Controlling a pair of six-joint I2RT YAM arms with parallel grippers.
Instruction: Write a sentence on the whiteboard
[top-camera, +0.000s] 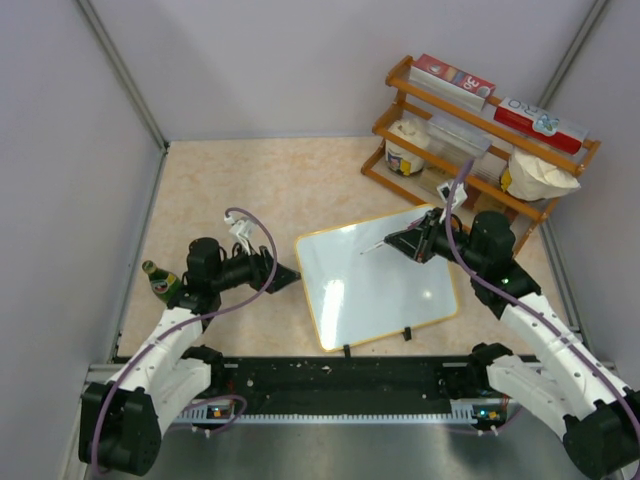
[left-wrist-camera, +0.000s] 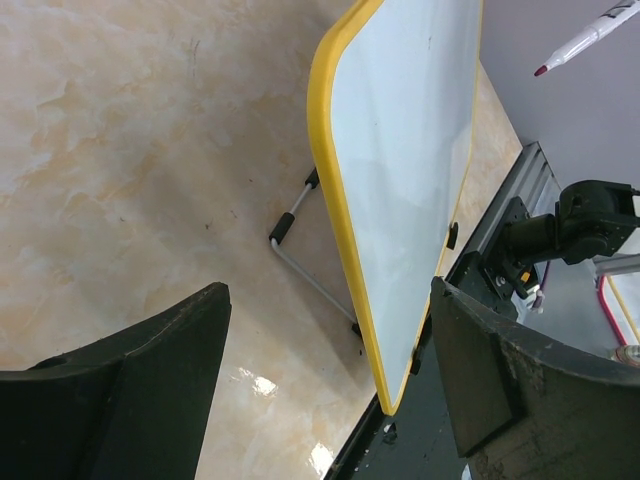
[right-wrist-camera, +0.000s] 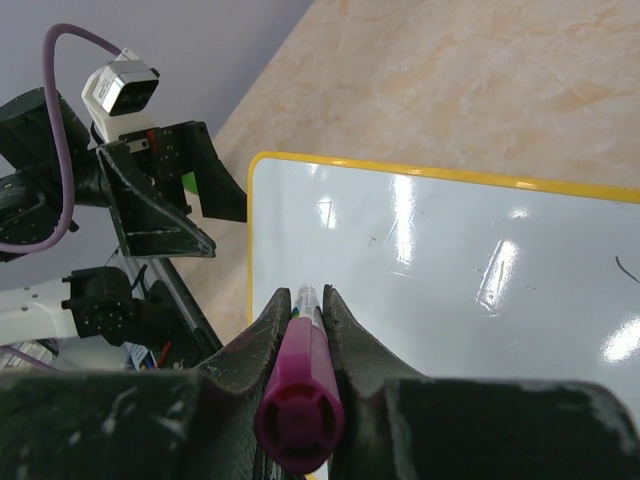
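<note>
Nearest our right wrist lens sits the magenta butt of the marker (right-wrist-camera: 300, 418), wedged between the two fingers of the right gripper (right-wrist-camera: 308, 297), jaws clenched on the barrel with no slack showing. Marker points down and away toward the whiteboard (right-wrist-camera: 450, 270). From the left wrist view the tip reads as lifted off the glossy face, not touching. Whiteboard lies mid-table (top-camera: 250, 180), tilted up on a thin wire stand (left-wrist-camera: 300, 255), yellow frame all round. Its face looks nearly blank to us apart from a faint stroke near the right edge of the right wrist view, so we judge the sentence barely begun. Left gripper (top-camera: 285, 275) sits at the board's left edge, jaws released and spread wide, with the yellow rim running between the fingers. Whether either finger touches the frame we cannot tell. Step in hand, as we read it: bring the tip down onto the upper-left of the board and draw the first letter. To do it well we would lower the tip gently, since the propped board may rock or slide under pressure. We would brace the rim with the left jaws first, then keep pressure light and strokes short.
</note>
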